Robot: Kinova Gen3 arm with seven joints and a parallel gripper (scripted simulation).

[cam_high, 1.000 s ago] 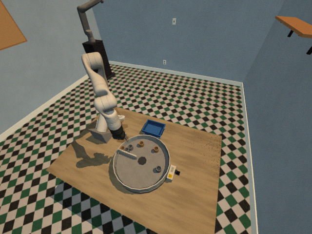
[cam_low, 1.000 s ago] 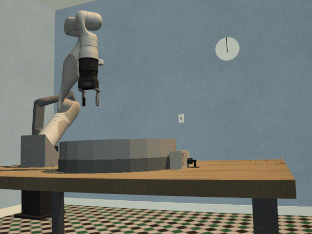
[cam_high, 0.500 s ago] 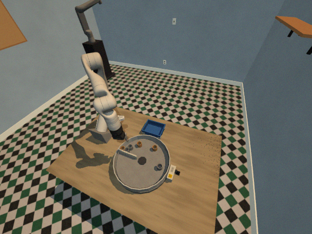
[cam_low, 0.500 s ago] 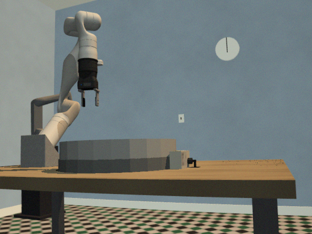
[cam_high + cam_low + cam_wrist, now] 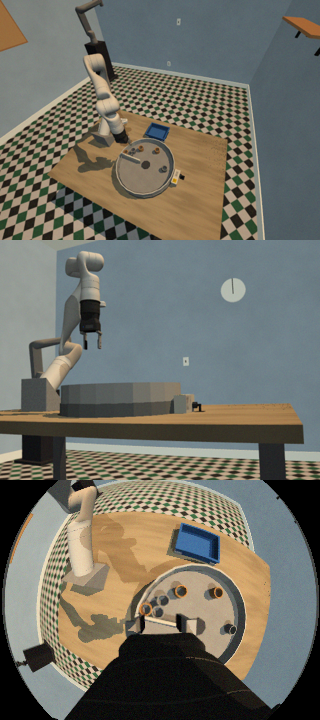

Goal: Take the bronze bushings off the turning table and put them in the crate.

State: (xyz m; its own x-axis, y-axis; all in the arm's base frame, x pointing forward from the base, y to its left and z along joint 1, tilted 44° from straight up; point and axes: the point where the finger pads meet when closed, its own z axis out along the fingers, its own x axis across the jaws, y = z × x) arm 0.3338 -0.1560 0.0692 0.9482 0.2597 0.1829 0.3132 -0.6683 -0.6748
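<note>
Bronze, hollow cylindrical bushings look rigid, possibly slippery; I would grip opposite outer walls. My end effector stands fully open, empty.

Light is moderate; I see the arm's soft-brown shadow on the table, left of my gripper. Wrist view bends strongly at its edges.

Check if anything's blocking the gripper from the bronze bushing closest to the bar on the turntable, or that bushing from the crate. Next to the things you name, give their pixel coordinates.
Steel bushings (image 5: 133,149) (image 5: 162,600) crowd the bronze bushing (image 5: 125,151) (image 5: 145,609) on one side. Toward the crate (image 5: 157,131) (image 5: 197,543), the turning table's raised rim (image 5: 171,152) (image 5: 241,615) stands in between.
</note>
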